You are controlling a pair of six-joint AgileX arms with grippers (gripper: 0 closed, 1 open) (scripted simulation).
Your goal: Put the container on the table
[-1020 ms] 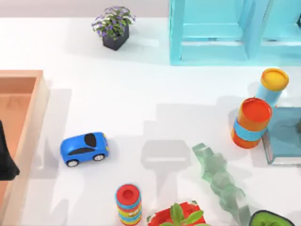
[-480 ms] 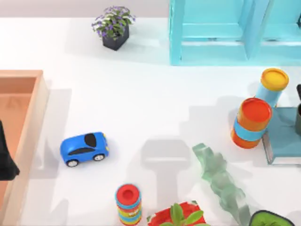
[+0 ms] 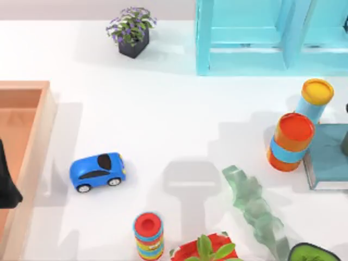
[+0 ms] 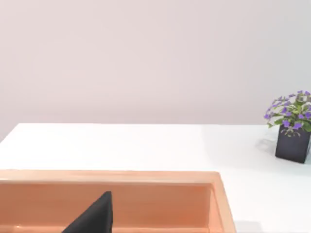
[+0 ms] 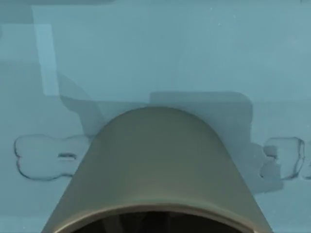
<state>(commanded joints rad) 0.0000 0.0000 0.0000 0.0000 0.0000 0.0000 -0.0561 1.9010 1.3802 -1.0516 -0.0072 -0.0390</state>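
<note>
Container (image 5: 155, 165), grey-olive with a dark hollow mouth, sits close under the right wrist camera over a teal-blue slab (image 5: 146, 58). In the top view that slab (image 3: 326, 155) lies on the white table (image 3: 174, 119) at its right edge, just beside the orange-lidded can (image 3: 291, 141), with the yellow-lidded can (image 3: 315, 98) just behind; a dark sliver at the picture's right edge there cannot be made out. Whether the right jaws are clenched or released I cannot tell. The left arm (image 3: 6, 182) is parked over the wooden tray (image 3: 32, 92) at the table's left, its jaws' state not visible. A blue toy car (image 3: 98, 171) and a potted purple plant (image 3: 132, 31) stand apart on the table.
</note>
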